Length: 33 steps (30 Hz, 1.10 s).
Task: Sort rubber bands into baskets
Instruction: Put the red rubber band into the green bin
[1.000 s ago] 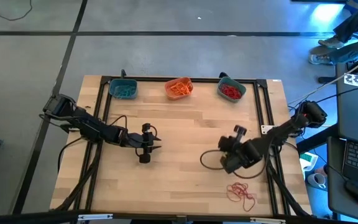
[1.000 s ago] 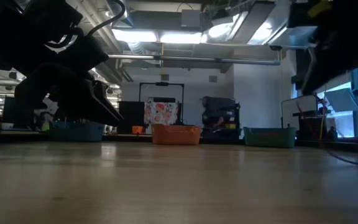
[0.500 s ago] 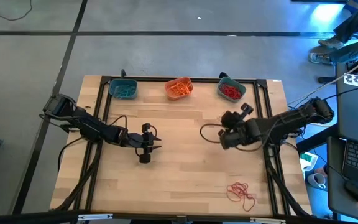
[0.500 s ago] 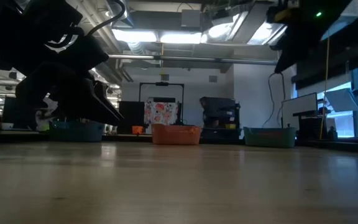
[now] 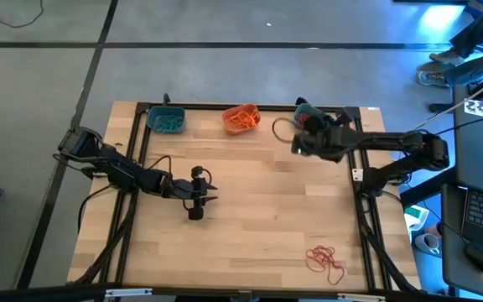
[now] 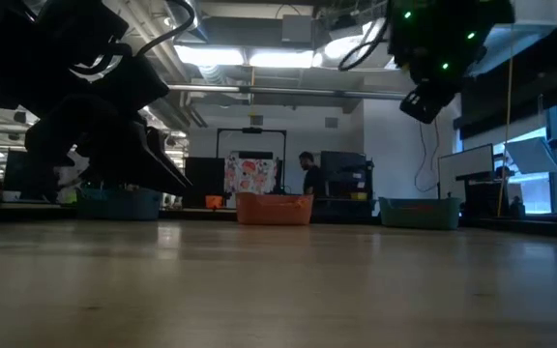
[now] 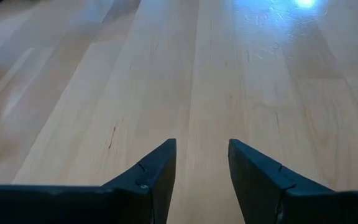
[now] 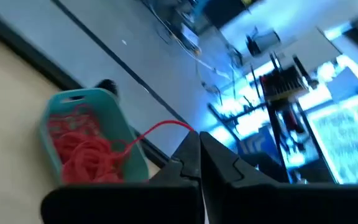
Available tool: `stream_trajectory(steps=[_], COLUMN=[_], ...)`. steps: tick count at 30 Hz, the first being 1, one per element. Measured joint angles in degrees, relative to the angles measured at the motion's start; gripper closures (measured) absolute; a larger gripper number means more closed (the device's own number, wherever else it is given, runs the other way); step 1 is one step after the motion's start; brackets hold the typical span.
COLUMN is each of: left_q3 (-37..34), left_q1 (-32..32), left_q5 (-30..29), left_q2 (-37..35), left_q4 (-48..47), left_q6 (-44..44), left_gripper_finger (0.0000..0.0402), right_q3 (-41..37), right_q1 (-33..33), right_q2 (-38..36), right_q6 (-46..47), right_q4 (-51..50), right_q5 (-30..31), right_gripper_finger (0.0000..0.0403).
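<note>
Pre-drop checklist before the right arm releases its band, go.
1. Right gripper shut on a red rubber band: ok.
2. Gripper at the right-hand teal basket: ok in the high view; whether it is centred over the basket, cannot tell.
3. Basket colour match: it already holds red bands: ok.
4. Band hangs clear of the basket rim: cannot tell.
5. Left gripper open, holding nothing, over bare table, away from the baskets: ok.
6. Sorting finished: not ok, a red pile lies near the front right edge.
</note>
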Motion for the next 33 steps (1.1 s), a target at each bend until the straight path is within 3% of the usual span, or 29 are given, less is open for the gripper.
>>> stream_trajectory(steps=[9, 16, 26, 33], left_q3=[0.0, 0.0, 0.0, 0.0], left_q1=[0.0, 0.0, 0.0, 0.0], left_q5=[0.0, 0.0, 0.0, 0.0], left_q2=[0.0, 0.0, 0.0, 0.0], left_q4=[0.1, -0.2, -0.7, -0.7], left_q6=[-1.0, -0.9, -1.0, -1.0], left_gripper_finger=[0.0258, 0.0258, 0.0258, 0.0258], right_q3=[0.0, 0.0, 0.0, 0.0], right_q1=[-14.8, -22.3, -23.8, -20.0], right_q2=[1.8, 5.4, 9.4, 5.9], right_q6=[-9.4, -9.1, -11.2, -11.0], right_q4=[12.2, 14.3, 14.4, 4.8], right_q5=[-8.4, -22.9, -31.8, -37.9], right_gripper_finger=[0.0402, 0.0394, 0.027, 0.024])
